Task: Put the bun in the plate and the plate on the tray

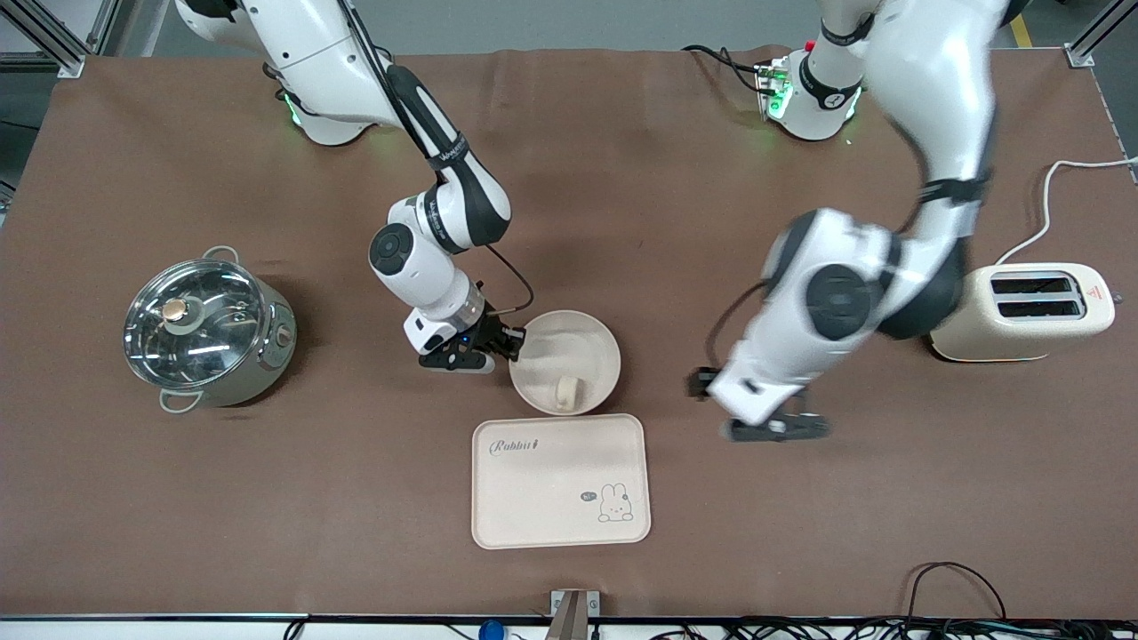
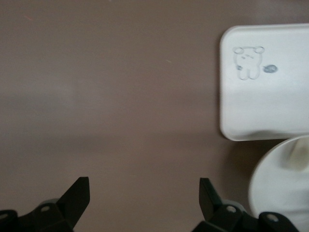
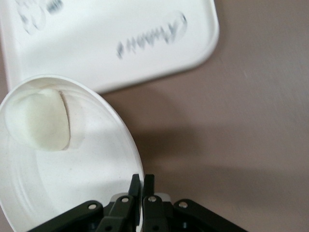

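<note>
The round cream plate (image 1: 569, 342) is held up off the table, mid-table, its nearer edge near the tray's edge. The small pale bun (image 1: 567, 391) lies in the plate near that edge. The cream "Rabbit" tray (image 1: 551, 484) lies nearer the front camera. My right gripper (image 1: 514, 342) is shut on the plate's rim at the side toward the right arm's end; the right wrist view shows its fingers (image 3: 142, 180) pinching the rim of the plate (image 3: 87, 179), with the bun (image 3: 41, 121) and tray (image 3: 120, 29) past it. My left gripper (image 1: 778, 428) is open and empty (image 2: 144, 186) over bare table beside the tray (image 2: 270, 101) and the plate (image 2: 280, 188).
A steel pot with a glass lid (image 1: 204, 329) stands toward the right arm's end. A cream toaster (image 1: 1031, 311) with a white cord stands toward the left arm's end. The table is covered in brown cloth.
</note>
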